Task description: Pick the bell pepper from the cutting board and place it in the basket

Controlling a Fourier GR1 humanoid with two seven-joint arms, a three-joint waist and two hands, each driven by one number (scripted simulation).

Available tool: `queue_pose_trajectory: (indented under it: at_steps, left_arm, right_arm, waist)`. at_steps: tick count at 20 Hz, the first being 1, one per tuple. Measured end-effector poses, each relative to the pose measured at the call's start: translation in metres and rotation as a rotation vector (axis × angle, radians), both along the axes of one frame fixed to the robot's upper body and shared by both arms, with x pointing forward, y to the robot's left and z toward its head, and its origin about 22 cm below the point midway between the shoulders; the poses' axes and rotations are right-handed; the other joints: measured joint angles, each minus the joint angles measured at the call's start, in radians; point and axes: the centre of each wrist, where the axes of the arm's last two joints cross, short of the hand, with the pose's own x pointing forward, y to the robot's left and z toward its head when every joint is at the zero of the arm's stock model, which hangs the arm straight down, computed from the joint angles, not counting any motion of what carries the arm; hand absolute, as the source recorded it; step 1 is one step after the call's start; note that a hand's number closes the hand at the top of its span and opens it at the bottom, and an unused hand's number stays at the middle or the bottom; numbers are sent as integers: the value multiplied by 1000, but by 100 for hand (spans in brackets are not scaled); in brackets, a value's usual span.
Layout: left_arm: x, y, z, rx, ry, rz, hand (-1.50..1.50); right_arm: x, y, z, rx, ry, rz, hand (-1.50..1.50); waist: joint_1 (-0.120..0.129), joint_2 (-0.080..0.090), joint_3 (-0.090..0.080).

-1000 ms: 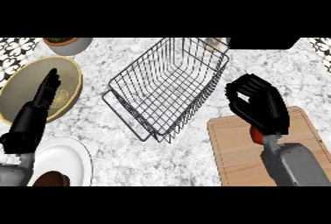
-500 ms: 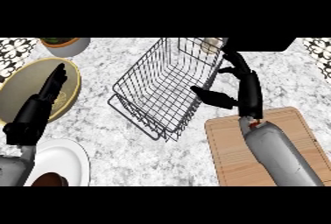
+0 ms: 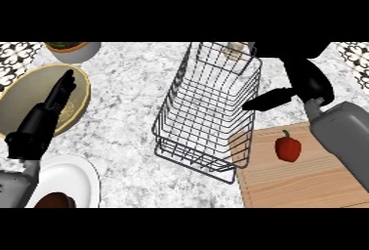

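A small red bell pepper [image 3: 288,148] with a green stem lies on the wooden cutting board [image 3: 302,181] at the lower right. The wire basket [image 3: 205,105] stands tilted in the middle, its near corner overlapping the board's left edge. My right hand [image 3: 306,73] is above the board beside the basket's right rim, open, with its thumb pointing left at the wire; its fingertips run out of the top of the view. It is apart from the pepper. My left hand [image 3: 47,117] rests open at the left, fingers straight, over a plate.
An olive-yellow plate [image 3: 18,105] lies under the left hand. A white plate [image 3: 75,178] with a brown item [image 3: 54,200] sits at the lower left. A bowl [image 3: 72,49] stands at the top left. A pale object [image 3: 234,51] shows at the basket's far end.
My right hand, curled over the board a second ago, has opened and moved up beside the basket's rim. The pepper now shows lying on the board. The left hand barely moved.
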Motion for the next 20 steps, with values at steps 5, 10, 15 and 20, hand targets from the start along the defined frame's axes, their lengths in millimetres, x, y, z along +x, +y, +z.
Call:
queue_pose_trajectory:
  at_steps: [5,10,15,20]
  left_arm:
    - [2,-3,-1,-2,-5,12,0]
    - [4,-2,2,-5,-11,7,0]
    - [1,-2,2,-15,-10,8,0]
    - [4,-3,5,-13,-12,2,0]
  right_arm:
    - [5,8,47,-149,275,64,-150]
    - [10,-2,79,-177,418,102,-150]
    - [6,-21,79,-173,485,108,-150]
    - [3,-25,63,-192,537,115,-150]
  waist:
    - [-3,4,6]
    - [-3,11,10]
    - [-3,12,12]
    - [-1,15,13]
